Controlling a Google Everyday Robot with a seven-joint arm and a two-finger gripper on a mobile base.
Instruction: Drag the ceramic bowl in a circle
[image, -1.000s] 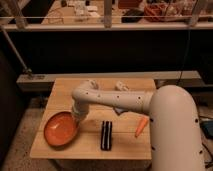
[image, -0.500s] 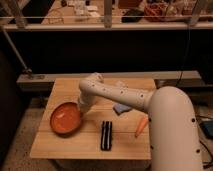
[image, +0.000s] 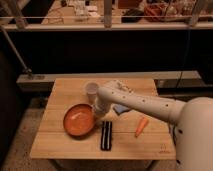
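The table (image: 55, 142) held one bowl (image: 79, 120), one cup (image: 91, 89), one carrot (image: 141, 126); the gripper (image: 98, 111) met the bowl's rim, its state untellable.

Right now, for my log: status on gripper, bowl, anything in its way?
Status: gripper at right rim of ceramic bowl. Bowl front-left on table. Nearby: white cup just behind, black striped object close at right.

The ceramic bowl (image: 79, 120) looks glazed, an orange surface with a faint gloss inside. The table (image: 60, 145) is pale wood, matt and planked. The arm (image: 145, 102) wears a smooth white plastic shell with a soft sheen, and so does the gripper (image: 98, 113) at the bowl's right rim.
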